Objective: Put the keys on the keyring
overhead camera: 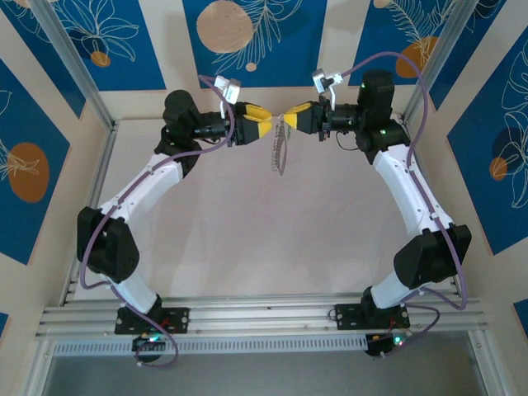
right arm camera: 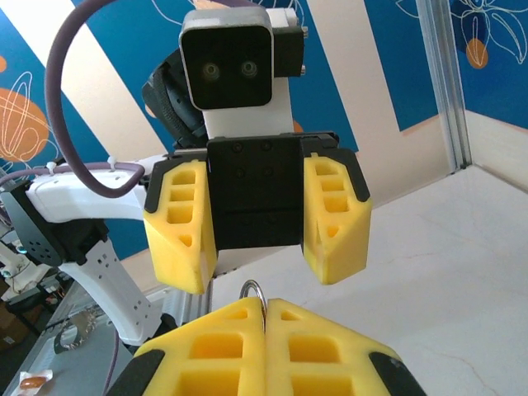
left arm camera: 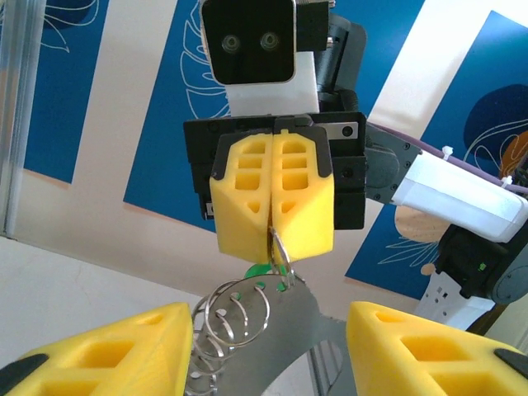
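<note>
My right gripper (overhead camera: 295,118) clamps the thin grey metal keyring (left arm camera: 280,247) above the bench (overhead camera: 313,231), left gripper (overhead camera: 262,124) partly open; I judge the tiny silvery keys (left arm camera: 235,318) dangling beneath light and slippery, best pinched on their flats.

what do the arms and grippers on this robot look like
The left arm and right arm match: white links, black joint housings, a purple-grey cable running along each. The left gripper and right gripper have black bodies, blocky yellow fingers with rectangular cut-outs, and a white camera block with a black face. Small green lights glow on the right arm.
</note>
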